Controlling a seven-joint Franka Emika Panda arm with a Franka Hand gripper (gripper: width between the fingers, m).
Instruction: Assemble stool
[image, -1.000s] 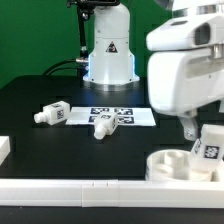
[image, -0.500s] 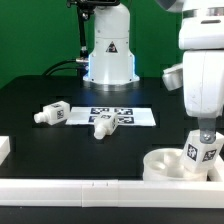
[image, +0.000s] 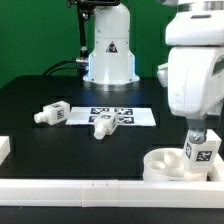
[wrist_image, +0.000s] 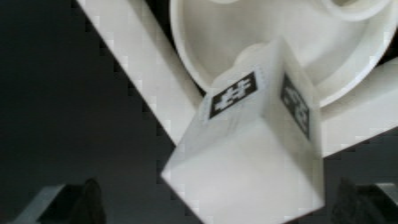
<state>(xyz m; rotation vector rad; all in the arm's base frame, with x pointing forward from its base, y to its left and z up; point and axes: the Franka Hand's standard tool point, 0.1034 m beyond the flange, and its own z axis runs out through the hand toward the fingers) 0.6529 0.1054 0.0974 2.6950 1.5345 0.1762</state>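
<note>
The round white seat (image: 165, 165) lies at the exterior view's right, against the front rail. One chunky tagged leg (image: 203, 150) stands upright in it. My gripper (image: 197, 133) hangs straight above that leg, its fingers coming down around the leg's top. In the wrist view the leg (wrist_image: 249, 150) fills the space between my two dark fingers with a gap on each side, so the gripper (wrist_image: 222, 205) is open. The seat (wrist_image: 249, 30) shows behind the leg. Two more legs (image: 50, 114) (image: 103, 124) lie on their sides on the black table.
The marker board (image: 128, 116) lies flat mid-table in front of the robot base (image: 108, 55). A long white rail (image: 80, 190) runs along the front edge, and a short white piece (image: 4, 150) sits at the exterior view's left.
My gripper has shifted and turned a little over the standing leg and now sits around its top. The jaws stayed wide open. The two lying legs have not moved.
</note>
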